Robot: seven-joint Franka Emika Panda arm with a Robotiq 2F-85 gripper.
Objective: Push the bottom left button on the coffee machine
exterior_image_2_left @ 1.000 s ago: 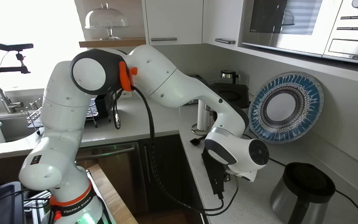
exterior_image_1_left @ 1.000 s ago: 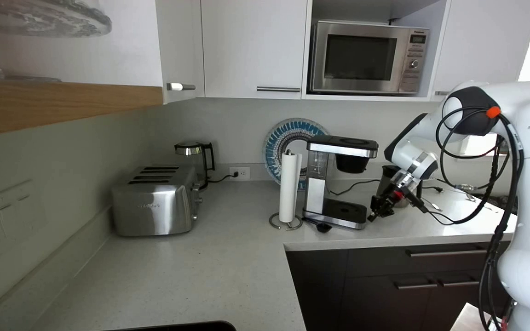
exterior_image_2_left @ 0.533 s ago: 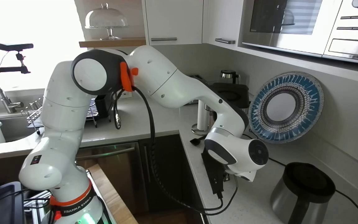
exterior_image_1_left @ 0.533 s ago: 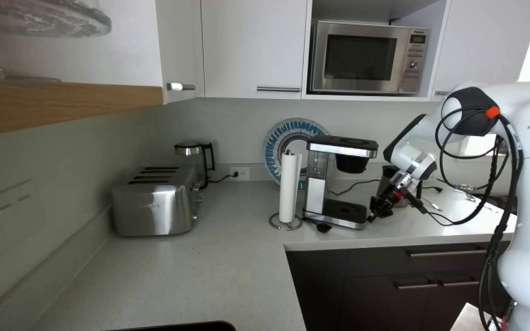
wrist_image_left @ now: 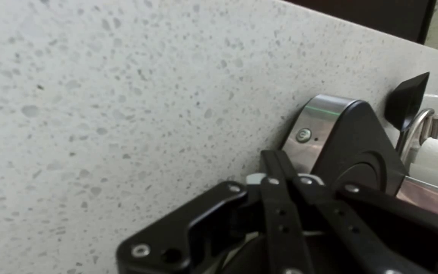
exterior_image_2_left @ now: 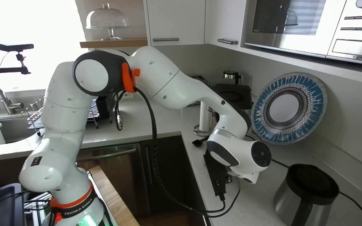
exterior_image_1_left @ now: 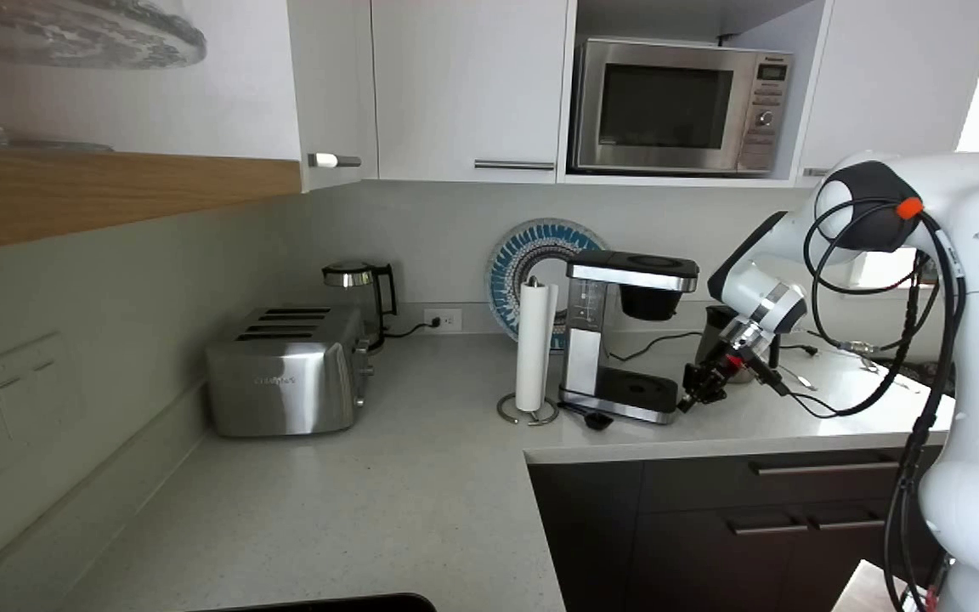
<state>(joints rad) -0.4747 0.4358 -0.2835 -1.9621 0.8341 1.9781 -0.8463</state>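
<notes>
Slim black fingers (wrist_image_left: 278, 199) here, silver screws (wrist_image_left: 141, 250) studding the dark links (wrist_image_left: 203, 207) on either side of them! Behind them, a smooth white arm (exterior_image_2_left: 165, 83), charcoal joint (exterior_image_2_left: 115, 73), orange clip (exterior_image_2_left: 127, 78), black cables (exterior_image_2_left: 153, 125); farthest back, FRANKA EMIKA lettered on the base band (exterior_image_2_left: 80, 204).

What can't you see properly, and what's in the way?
In the wrist view: silver front of the coffee machine, partly behind the tool.
In an exterior view: the coffee machine's body below its top, mostly behind the arm.
In an exterior view: bottom of the jug, cut off by the lower edge.
In an exterior view: lettering on the toaster, too blurred to read surely.
</notes>
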